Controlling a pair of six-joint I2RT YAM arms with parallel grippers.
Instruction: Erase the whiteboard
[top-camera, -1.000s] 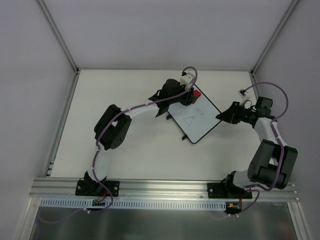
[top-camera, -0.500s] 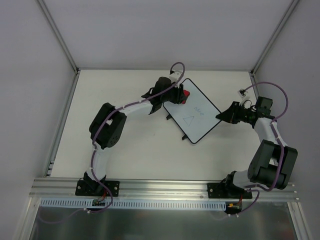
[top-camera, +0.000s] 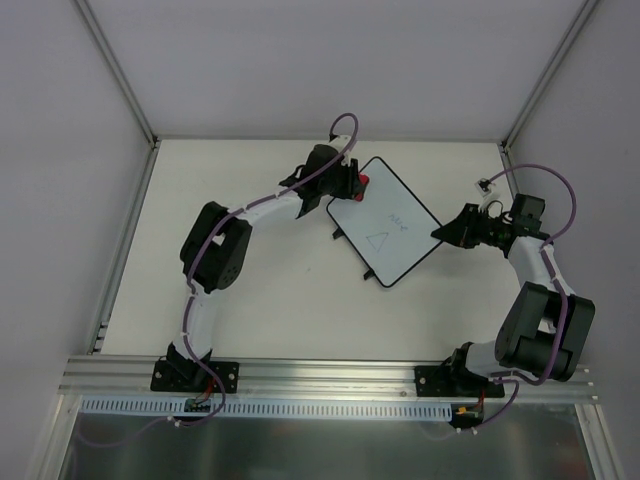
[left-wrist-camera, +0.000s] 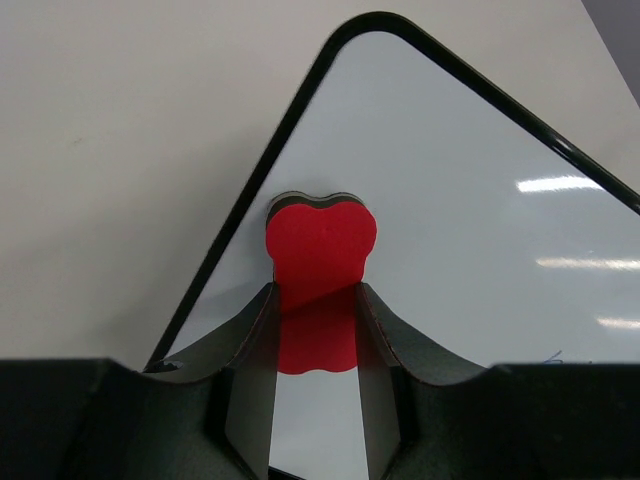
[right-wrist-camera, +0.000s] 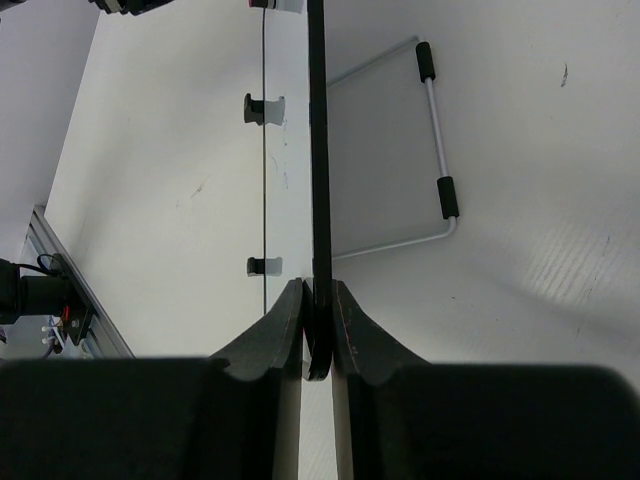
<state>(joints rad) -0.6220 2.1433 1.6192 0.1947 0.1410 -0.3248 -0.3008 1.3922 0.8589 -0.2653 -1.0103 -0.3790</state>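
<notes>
The whiteboard (top-camera: 392, 248) lies turned like a diamond on the table, with a small triangle (top-camera: 378, 240) and a faint scribble (top-camera: 398, 217) drawn on it. My left gripper (top-camera: 355, 187) is shut on the red eraser (top-camera: 363, 181), at the board's upper left edge near the top corner. In the left wrist view the eraser (left-wrist-camera: 320, 240) rests on the white surface (left-wrist-camera: 470, 190) just inside the black rim, and my gripper (left-wrist-camera: 318, 305) clamps its near end. My right gripper (top-camera: 443, 232) is shut on the board's right corner; its wrist view shows the rim (right-wrist-camera: 318, 150) edge-on between the jaws of that gripper (right-wrist-camera: 318, 300).
Under the board a bent wire stand (right-wrist-camera: 440, 150) with black sleeves shows in the right wrist view, along with two small black feet (right-wrist-camera: 262, 105). The pale table (top-camera: 250, 280) is enclosed by grey walls, and an aluminium rail (top-camera: 330, 372) runs along its near edge.
My left gripper has slid the eraser leftward across the top corner of the board to the upper left edge. The right arm and the board have not moved.
</notes>
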